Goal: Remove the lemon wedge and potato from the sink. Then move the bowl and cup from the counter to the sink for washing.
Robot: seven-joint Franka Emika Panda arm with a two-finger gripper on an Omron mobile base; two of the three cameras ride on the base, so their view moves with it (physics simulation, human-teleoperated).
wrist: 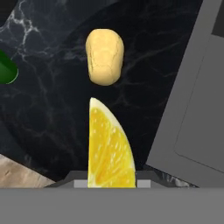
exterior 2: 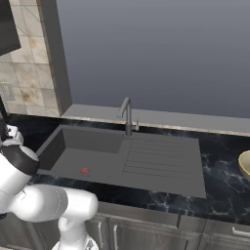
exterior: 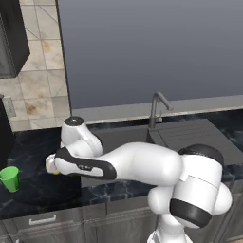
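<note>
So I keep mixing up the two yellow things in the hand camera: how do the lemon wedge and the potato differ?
The lemon wedge is bright yellow with a pointed tip and visible segments; the potato is paler, tan-yellow, rounded and lumpy. The wedge sits between the gripper tips, apparently held; the potato lies free on the dark counter beyond it. Both are out of the sink.

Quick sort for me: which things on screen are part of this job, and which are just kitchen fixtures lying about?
Job:
lemon wedge, held in the jaws
potato, on the counter
cup
bowl
sink

Not the job:
faucet
tiled wall
cabinet drawers
</note>
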